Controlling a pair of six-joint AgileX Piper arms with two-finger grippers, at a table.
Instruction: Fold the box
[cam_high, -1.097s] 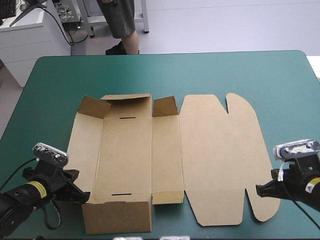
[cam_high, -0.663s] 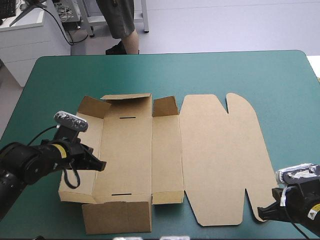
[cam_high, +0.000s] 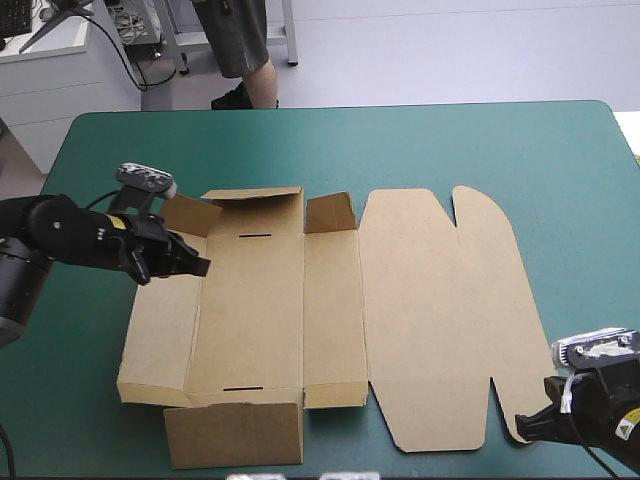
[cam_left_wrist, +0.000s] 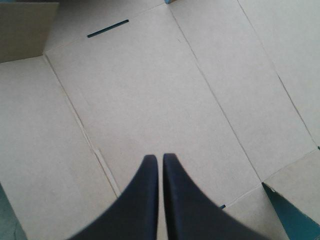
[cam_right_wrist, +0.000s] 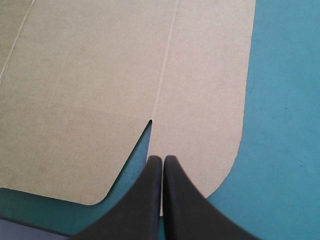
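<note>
The brown box lies opened out on the teal-green cover, its lid flat on the right. Its far flaps and near flap are raised, and the left wall is slightly lifted. My left gripper is shut and empty, hovering over the left wall's crease toward the far end. In the left wrist view the left gripper points across the box base with its slot. My right gripper is shut at the lid's near right rounded tab. In the right wrist view the right gripper sits just short of the tab's notch.
Bare teal-green cover surrounds the box on the far side and right. The table's near edge runs close behind the right gripper, and the right edge is a short way off.
My left gripper moved from the box's near left corner up and away along the left wall toward the far end. The right gripper sank toward the near edge earlier and has since held still.
</note>
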